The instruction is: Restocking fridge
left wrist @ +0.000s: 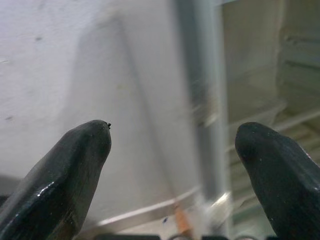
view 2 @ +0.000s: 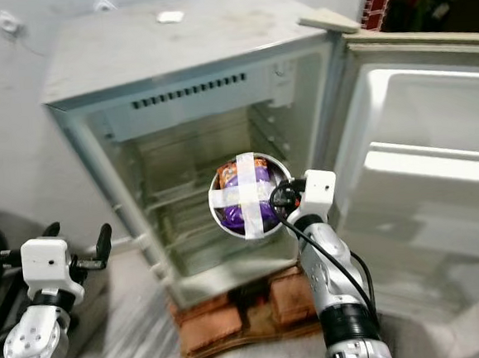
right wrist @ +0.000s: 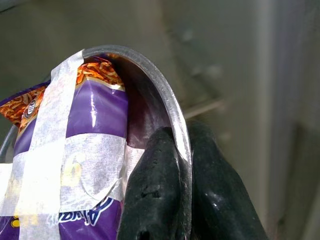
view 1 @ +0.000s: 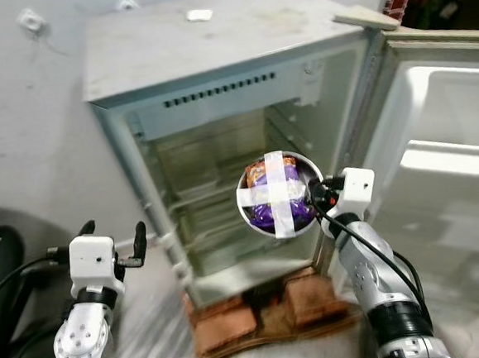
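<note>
**Inspector:** State of the right gripper [view 1: 315,196] is to be recorded.

**Assistant:** It is clamped on the rim of a metal bowl [view 1: 276,194]; in the right wrist view one finger is seen inside the rim and one outside. The bowl is carried clear of any surface, in front of the open fridge [view 1: 228,138], level with the lower shelves [view 1: 199,194]. A purple snack packet [right wrist: 85,150] is held in the bowl under crossed strips of white tape [view 1: 278,191].

**Inspector:** And the left gripper [view 1: 112,243]?

**Assistant:** Its fingers are spread apart and nothing is held. It is raised beside the fridge's left wall, outside the cabinet.

**Inspector:** The fridge itself?

**Assistant:** The door [view 1: 441,155] is swung fully open to the right. The cabinet is raised on bricks [view 1: 267,314]. The shelves appear bare, though the interior is blurred and this cannot be confirmed.

**Inspector:** Advice for the step in hand?

**Assistant:** The bowl is judged to be mid-delivery. As it is gripped by one edge only, it should be kept level, passed straight in between the door frame and the left wall, and lowered until its base is fully borne by a shelf before the rim is released. Contact with the shelf front should be avoided.
</note>
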You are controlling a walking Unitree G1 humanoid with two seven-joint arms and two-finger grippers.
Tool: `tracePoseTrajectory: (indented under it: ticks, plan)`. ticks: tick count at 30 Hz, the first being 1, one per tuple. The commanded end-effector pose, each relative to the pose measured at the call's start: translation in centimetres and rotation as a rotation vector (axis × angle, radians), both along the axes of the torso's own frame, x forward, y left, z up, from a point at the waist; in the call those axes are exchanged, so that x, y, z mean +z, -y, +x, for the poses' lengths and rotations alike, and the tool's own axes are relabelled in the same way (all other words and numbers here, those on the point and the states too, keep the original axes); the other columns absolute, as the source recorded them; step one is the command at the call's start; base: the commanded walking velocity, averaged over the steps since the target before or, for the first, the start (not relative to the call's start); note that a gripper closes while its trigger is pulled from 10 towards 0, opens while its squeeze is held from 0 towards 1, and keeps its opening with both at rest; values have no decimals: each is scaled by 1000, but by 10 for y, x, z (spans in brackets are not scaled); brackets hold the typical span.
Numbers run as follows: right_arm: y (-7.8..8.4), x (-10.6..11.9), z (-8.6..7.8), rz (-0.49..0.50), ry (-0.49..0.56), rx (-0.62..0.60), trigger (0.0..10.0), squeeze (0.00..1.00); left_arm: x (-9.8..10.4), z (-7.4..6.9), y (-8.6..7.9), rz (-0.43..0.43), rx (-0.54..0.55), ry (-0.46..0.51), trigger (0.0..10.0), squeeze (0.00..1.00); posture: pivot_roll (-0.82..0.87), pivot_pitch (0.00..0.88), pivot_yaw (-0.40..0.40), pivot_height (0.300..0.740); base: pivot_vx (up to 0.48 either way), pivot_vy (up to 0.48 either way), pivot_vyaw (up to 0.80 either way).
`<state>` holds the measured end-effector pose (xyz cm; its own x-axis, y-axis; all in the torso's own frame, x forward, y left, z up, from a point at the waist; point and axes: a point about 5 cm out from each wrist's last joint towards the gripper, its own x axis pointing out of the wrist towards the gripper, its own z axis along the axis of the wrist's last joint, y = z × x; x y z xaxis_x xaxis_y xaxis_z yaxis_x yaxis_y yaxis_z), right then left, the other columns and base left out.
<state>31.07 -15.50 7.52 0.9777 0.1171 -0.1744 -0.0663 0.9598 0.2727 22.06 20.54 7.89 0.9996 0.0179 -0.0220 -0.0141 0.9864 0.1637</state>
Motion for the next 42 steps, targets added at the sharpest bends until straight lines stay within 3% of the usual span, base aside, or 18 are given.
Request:
tracePoseTrajectory:
  ticks: [1, 15, 20, 32, 42]
  plan:
    - [6, 8, 4, -8, 31, -15, 10000, 0, -4, -2, 1, 0, 17, -24, 10000, 0, 20, 13, 22, 735, 0, 0, 0]
    - [-1, 13, 7, -12, 60, 29, 10000, 0, -21, -19, 11, -53, 47, -88, 10000, 0, 27, 17, 15, 735, 0, 0, 120]
    - [0, 13, 9, -17, 51, 20, 10000, 0, -21, -18, 13, -56, 45, -92, 10000, 0, 28, 17, 12, 735, 0, 0, 600]
    - [0, 9, 8, -3, 33, 6, 10000, 0, -21, -14, 14, -51, 46, -92, 10000, 0, 20, 22, 19, 735, 0, 0, 0]
    - [0, 9, 8, -6, 31, 0, 10000, 0, -19, -13, 13, -41, 46, -86, 10000, 0, 20, 27, 20, 735, 0, -330, 0]
